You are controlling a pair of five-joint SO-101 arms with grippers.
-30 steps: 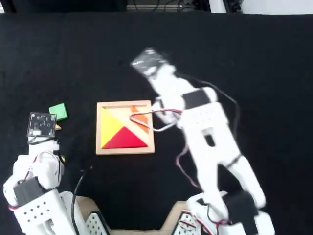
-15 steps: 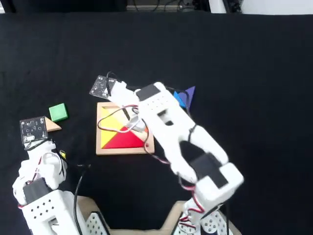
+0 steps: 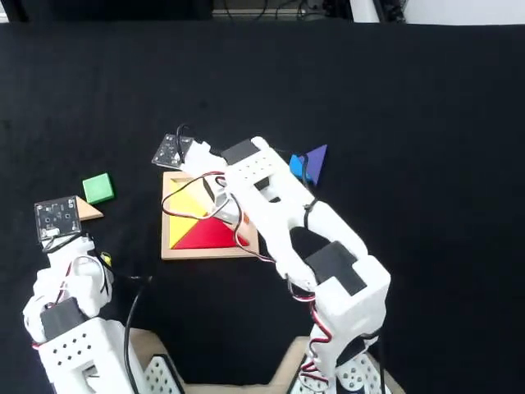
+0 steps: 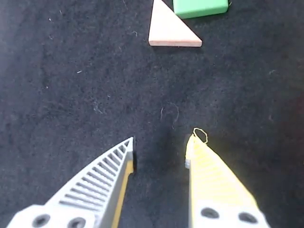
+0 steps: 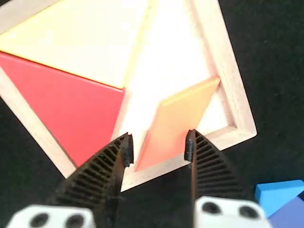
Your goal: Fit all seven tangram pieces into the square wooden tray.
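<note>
Currently busy w/ the orange piece [image 5: 178, 121], lying inside the wooden tray [image 5: 232, 71] near one corner, one short end over the rim. Probably parked there for sliding snug vs. that rim. Already seated flat, edge to edge, filling approx. half of the tray: yellow triangle [image 5: 80, 38] and red triangle [image 5: 61, 99]. Between these and the orange one, pale tray floor, free for the smaller pcs. Outside, on the black table [image 3: 410, 98]: green square [image 3: 98, 188] and tan triangle [image 4: 168, 31] just beside each other on the left arm's side, so handy for that arm. Blue piece [image 5: 278, 191] and purple triangle [image 3: 317, 158] together beyond the tray's other side, nearer to the right arm. Thus 3 pcs in, 4 to go, judging by the layout.

Right gripper [image 5: 158, 145]: low over the tray, jaws apart approx. as wide as the orange piece's end, one on each side. Thin gap visible at one jaw, so seemingly not clamped, only bracketing. Left gripper [image 4: 161, 147]: above bare table, jaws moderately apart, nothing between them, pointed toward the tan triangle but well short of it.
</note>
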